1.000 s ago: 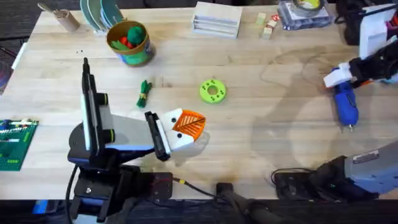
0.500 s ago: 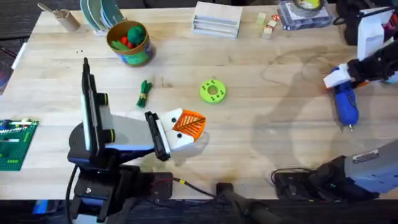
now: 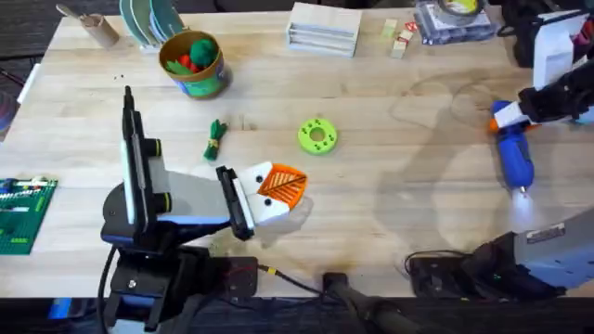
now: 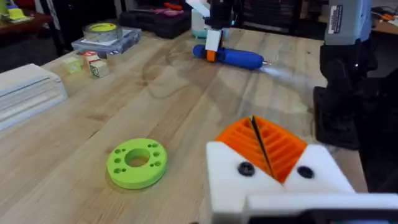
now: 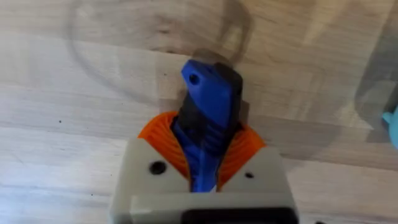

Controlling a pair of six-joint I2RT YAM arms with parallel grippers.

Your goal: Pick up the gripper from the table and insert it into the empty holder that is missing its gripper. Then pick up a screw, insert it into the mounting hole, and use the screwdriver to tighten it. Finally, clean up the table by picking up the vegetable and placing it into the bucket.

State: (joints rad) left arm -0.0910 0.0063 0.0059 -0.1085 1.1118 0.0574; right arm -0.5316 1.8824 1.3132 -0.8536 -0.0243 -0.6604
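Right gripper (image 3: pixel 509 115) clamps the blue screwdriver (image 3: pixel 515 158), now shifted slightly; bit end lit against the wooden table (image 3: pixel 399 195). Left gripper (image 3: pixel 283 186) pressed closed, orange ribbed pads together, near the green disc (image 3: pixel 317 135).

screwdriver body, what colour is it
Bright blue. The screwdriver shows best in the right wrist view, with the right gripper closed on it.

Blue screwdriver (image 5: pixel 208 118) in right claw (image 5: pixel 202 163)
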